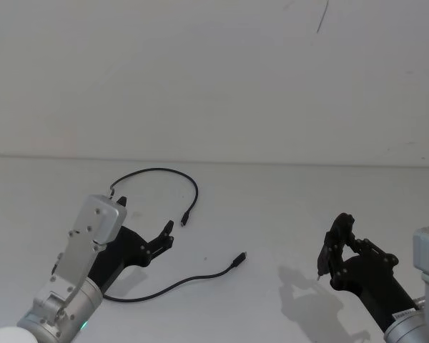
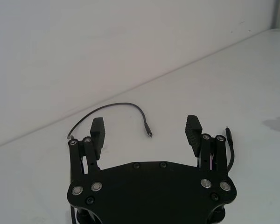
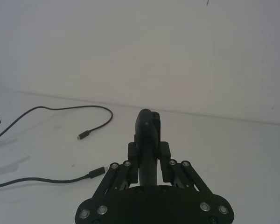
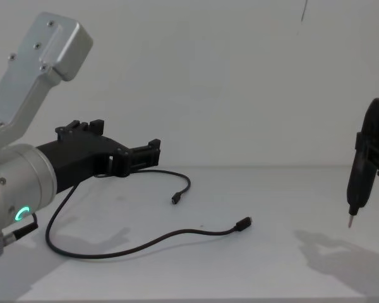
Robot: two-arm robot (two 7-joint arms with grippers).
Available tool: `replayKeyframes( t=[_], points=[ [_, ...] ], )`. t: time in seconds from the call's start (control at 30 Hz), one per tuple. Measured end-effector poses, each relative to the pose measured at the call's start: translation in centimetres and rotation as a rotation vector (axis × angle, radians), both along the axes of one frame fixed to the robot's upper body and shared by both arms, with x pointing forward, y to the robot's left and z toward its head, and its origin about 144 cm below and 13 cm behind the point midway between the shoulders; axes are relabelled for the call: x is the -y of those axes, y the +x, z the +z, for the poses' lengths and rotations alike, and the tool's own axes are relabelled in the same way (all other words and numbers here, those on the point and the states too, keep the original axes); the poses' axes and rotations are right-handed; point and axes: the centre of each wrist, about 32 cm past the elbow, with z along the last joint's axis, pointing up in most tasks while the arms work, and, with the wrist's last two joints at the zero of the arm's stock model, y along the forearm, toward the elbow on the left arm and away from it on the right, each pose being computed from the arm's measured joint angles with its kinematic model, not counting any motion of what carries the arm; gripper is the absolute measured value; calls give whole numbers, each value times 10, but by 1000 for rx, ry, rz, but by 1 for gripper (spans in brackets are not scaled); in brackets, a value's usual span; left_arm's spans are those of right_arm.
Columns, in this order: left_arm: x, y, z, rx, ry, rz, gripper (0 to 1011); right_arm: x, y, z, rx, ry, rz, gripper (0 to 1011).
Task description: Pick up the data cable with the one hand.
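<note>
The data cable [image 1: 189,187] is a thin black cord lying in a loose loop on the white table. One plug [image 1: 183,222] rests near the middle, the other plug [image 1: 239,258] nearer me. My left gripper [image 1: 144,216] hovers open above the cord's left stretch, with nothing between its fingers [image 2: 99,133]. From the chest it sits raised off the table [image 4: 129,139], the data cable [image 4: 177,237] below it. In the left wrist view the cable [image 2: 121,105] arcs just ahead of the jaws. My right gripper [image 1: 339,239] is off to the right, shut on a black pen-like tool [image 3: 147,135].
A plain white wall [image 1: 214,78] rises behind the table's back edge [image 1: 272,163]. The pen-like tool's metal tip [image 4: 350,222] points down above the table at the right. Bare tabletop [image 1: 286,214] lies between the two arms.
</note>
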Motion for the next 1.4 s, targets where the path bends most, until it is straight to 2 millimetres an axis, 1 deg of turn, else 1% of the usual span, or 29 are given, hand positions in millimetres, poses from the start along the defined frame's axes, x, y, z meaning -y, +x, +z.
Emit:
replayKeyframes(
  t=[0.3, 0.67, 1.07, 1.4],
  points=[
    [-1, 4, 0, -10, -1, -46, 1001, 0, 0, 0, 0, 0, 0, 269],
    [-6, 15, 1, -50, 9, -166, 1001, 0, 0, 0, 0, 0, 0, 269],
    [-12, 29, -5, -125, 60, -343, 1001, 0, 0, 0, 0, 0, 0, 269],
    [-19, 42, -11, -222, 126, -494, 1001, 0, 0, 0, 0, 0, 0, 269]
  ],
)
